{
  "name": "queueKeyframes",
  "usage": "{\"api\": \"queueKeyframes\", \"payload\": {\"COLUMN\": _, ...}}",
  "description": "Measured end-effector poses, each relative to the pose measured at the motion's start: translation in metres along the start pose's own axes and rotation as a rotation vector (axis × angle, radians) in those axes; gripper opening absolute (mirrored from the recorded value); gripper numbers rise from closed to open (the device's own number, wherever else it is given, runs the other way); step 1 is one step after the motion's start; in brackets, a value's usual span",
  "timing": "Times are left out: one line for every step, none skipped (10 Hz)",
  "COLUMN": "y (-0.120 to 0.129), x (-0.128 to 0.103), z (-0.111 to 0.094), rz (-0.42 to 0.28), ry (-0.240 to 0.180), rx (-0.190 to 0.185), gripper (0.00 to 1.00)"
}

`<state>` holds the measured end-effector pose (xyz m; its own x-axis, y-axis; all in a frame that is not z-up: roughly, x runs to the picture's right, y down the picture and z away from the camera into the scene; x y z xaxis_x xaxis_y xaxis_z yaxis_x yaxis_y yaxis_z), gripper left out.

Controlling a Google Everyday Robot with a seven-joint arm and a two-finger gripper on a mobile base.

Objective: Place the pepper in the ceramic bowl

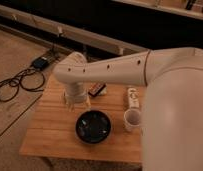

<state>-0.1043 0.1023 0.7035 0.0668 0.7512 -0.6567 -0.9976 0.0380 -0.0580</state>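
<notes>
1. At the far left of the frame I see black cables [14,86] lying in loops on the floor. A small black box [40,63] sits just above them.
2. The wooden table [47,136] fills the lower middle of the frame.
3. My big white arm [107,72] reaches in from the right, across the top of the table.
4. The arm bends down at its left end. There the gripper [77,104] points straight down, well above the table top, left of middle.
5. The gripper is part open, and I see nothing in it.
6. I cannot make out the pepper anywhere; it may be hidden under the arm.
7. A flat dark and orange box [97,89] lies just right of the gripper. Its label is too blurry to read.
8. The ceramic bowl [93,126] is black and shiny. It sits below the gripper, a little to the right, near it but not touching.
9. A white cup [132,119] stands just beside the bowl, on its right.
10. Above the cup lies a small white thing [132,96] with dark marks I cannot read.
</notes>
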Motion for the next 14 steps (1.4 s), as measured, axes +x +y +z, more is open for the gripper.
{"api": "queueKeyframes", "payload": {"y": 0.000, "x": 0.000, "z": 0.000, "rz": 0.000, "ry": 0.000, "rx": 0.000, "gripper": 0.65}}
{"api": "queueKeyframes", "payload": {"y": 0.000, "x": 0.000, "z": 0.000, "rz": 0.000, "ry": 0.000, "rx": 0.000, "gripper": 0.65}}
{"api": "queueKeyframes", "payload": {"y": 0.000, "x": 0.000, "z": 0.000, "rz": 0.000, "ry": 0.000, "rx": 0.000, "gripper": 0.65}}
{"api": "queueKeyframes", "payload": {"y": 0.000, "x": 0.000, "z": 0.000, "rz": 0.000, "ry": 0.000, "rx": 0.000, "gripper": 0.65}}
{"api": "queueKeyframes", "payload": {"y": 0.000, "x": 0.000, "z": 0.000, "rz": 0.000, "ry": 0.000, "rx": 0.000, "gripper": 0.65}}
{"api": "queueKeyframes", "payload": {"y": 0.000, "x": 0.000, "z": 0.000, "rz": 0.000, "ry": 0.000, "rx": 0.000, "gripper": 0.65}}
{"api": "queueKeyframes", "payload": {"y": 0.000, "x": 0.000, "z": 0.000, "rz": 0.000, "ry": 0.000, "rx": 0.000, "gripper": 0.65}}
{"api": "queueKeyframes", "payload": {"y": 0.000, "x": 0.000, "z": 0.000, "rz": 0.000, "ry": 0.000, "rx": 0.000, "gripper": 0.65}}
{"api": "queueKeyframes", "payload": {"y": 0.001, "x": -0.001, "z": 0.000, "rz": 0.000, "ry": 0.000, "rx": -0.001, "gripper": 0.65}}
{"api": "queueKeyframes", "payload": {"y": 0.001, "x": -0.007, "z": 0.002, "rz": -0.010, "ry": -0.004, "rx": 0.003, "gripper": 0.65}}
{"api": "queueKeyframes", "payload": {"y": 0.008, "x": -0.015, "z": 0.006, "rz": -0.031, "ry": -0.008, "rx": 0.000, "gripper": 0.65}}
{"api": "queueKeyframes", "payload": {"y": 0.016, "x": -0.025, "z": 0.011, "rz": -0.053, "ry": -0.013, "rx": -0.001, "gripper": 0.65}}
{"api": "queueKeyframes", "payload": {"y": 0.021, "x": -0.034, "z": 0.016, "rz": -0.070, "ry": -0.022, "rx": -0.001, "gripper": 0.65}}
{"api": "queueKeyframes", "payload": {"y": 0.031, "x": -0.047, "z": 0.023, "rz": -0.098, "ry": -0.032, "rx": -0.003, "gripper": 0.65}}
